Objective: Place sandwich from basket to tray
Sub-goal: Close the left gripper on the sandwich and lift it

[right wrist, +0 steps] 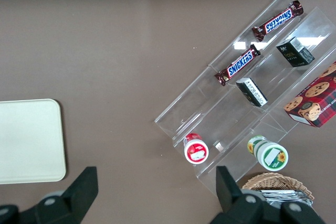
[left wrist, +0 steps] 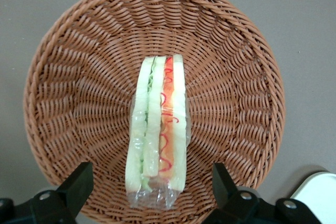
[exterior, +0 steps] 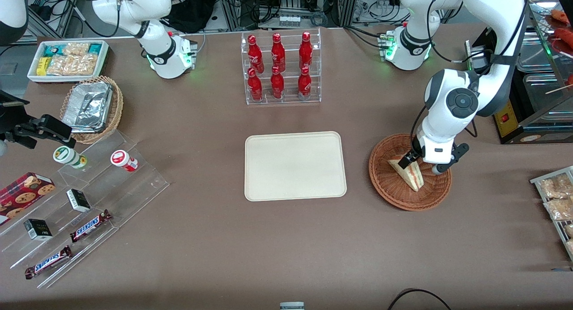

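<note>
The sandwich (exterior: 410, 173) is a plastic-wrapped wedge of white bread with green and red-orange filling, lying in the round reddish-brown wicker basket (exterior: 387, 193). In the left wrist view the sandwich (left wrist: 160, 124) stands on edge in the middle of the basket (left wrist: 236, 103). My left gripper (exterior: 414, 160) hangs low over the basket, open. Its black fingers (left wrist: 79, 182) are still above the sandwich, and my gripper (left wrist: 152, 182) holds nothing. The cream-white tray (exterior: 295, 165) lies flat beside the basket, toward the parked arm's end.
A clear rack of red bottles (exterior: 281, 68) stands farther from the front camera than the tray. Toward the parked arm's end are a clear stepped shelf of snacks (exterior: 76, 211), a tan basket of foil trays (exterior: 91, 108) and a white bin of packets (exterior: 67, 59). A rack of packets (exterior: 557, 202) lies at the working arm's end.
</note>
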